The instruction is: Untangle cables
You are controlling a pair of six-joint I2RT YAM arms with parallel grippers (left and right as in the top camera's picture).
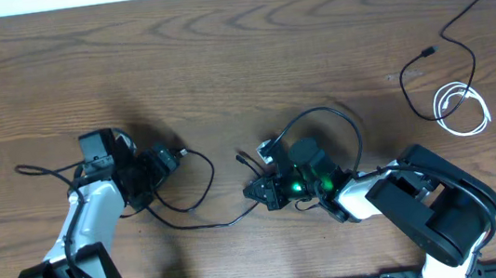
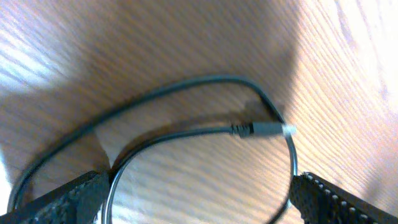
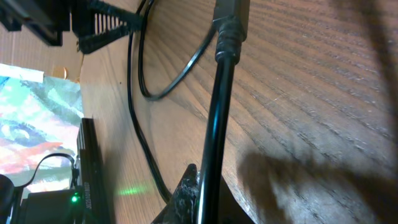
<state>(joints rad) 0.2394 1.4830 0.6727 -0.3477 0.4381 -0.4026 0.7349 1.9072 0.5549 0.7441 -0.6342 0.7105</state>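
Overhead: left end effector (image 1: 169, 158) sits fingers apart over the plug (image 2: 258, 129) of the black cable (image 1: 211, 173), apparently poised to pinch it. Right end effector (image 1: 259, 194) looks clamped on the same cable on the bench (image 1: 313, 47), probably anchoring it. White cable (image 1: 462, 107) lies well apart.

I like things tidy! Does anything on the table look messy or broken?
Nothing looks broken or spilled. The messy bit is far right: the white cable lies bunched in loops and seems to cross a black cable. A second black cable sprawls loose at centre-left.
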